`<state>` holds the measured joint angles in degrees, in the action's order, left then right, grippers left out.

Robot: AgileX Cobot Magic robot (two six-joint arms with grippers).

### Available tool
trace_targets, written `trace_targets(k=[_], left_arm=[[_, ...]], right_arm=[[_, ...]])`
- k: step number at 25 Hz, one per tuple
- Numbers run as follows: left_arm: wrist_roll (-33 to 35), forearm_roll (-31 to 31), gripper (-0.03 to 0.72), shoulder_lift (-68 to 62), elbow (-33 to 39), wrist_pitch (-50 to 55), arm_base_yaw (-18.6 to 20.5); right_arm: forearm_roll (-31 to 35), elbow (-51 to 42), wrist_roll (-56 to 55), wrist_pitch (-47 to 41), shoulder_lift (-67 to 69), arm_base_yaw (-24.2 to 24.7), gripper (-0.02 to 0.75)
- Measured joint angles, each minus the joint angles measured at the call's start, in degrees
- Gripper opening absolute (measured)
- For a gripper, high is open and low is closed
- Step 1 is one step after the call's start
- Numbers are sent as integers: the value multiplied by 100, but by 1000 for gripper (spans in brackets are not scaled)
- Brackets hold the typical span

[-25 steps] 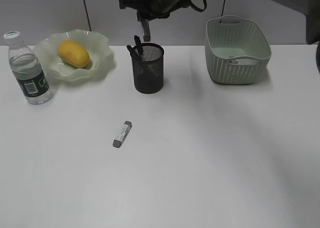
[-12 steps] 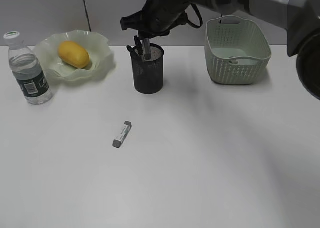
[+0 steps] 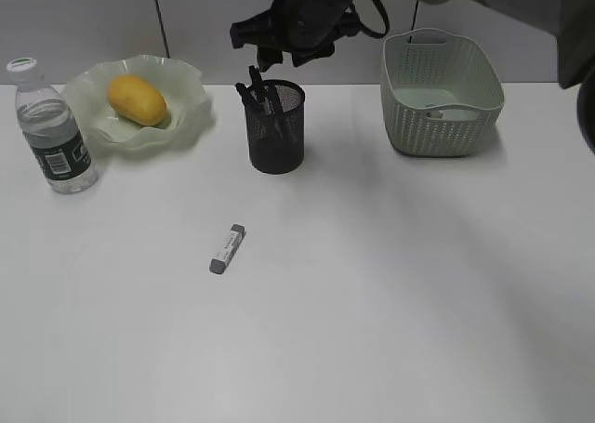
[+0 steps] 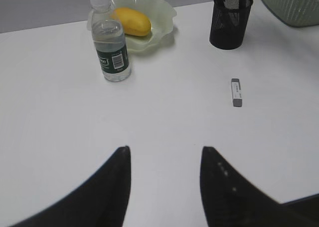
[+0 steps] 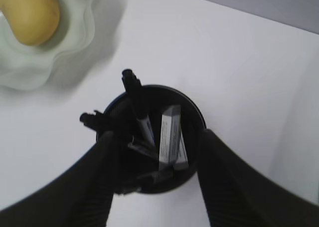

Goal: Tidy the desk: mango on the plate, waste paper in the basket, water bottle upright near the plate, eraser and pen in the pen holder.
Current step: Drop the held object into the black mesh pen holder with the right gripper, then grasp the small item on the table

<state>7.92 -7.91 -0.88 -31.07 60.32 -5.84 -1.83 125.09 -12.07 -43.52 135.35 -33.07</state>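
I can read no text. The water bottle (image 4: 111,50) label carries white print and a barcode, both too small to make out.

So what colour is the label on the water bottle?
Dark green with white print; the water bottle shows it best in the left wrist view.

Matt white desk (image 3: 372,302), black wire-mesh pen holder (image 3: 275,130), translucent glossy plate (image 3: 191,98).
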Motion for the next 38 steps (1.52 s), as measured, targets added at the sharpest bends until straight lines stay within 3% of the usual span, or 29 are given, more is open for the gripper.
trace_targets(k=[10, 15, 20, 29, 38], left_arm=[[0, 0, 344, 0, 0, 0, 0], [0, 0, 340, 0, 0, 0, 0], [0, 0, 334, 0, 0, 0, 0], [0, 0, 323, 0, 0, 0, 0], [0, 0, 319, 0, 0, 0, 0]], right_arm=[[-18, 0, 497, -2381, -932, 6, 416], [-32, -344, 599, -2540, -1631, 23, 416], [-27, -1639, 815, -2549, -2826, 23, 416], [-32, -4818, 931, -2563, -5882, 23, 419], [-46, -7182, 937, -2200, -9221, 23, 580]])
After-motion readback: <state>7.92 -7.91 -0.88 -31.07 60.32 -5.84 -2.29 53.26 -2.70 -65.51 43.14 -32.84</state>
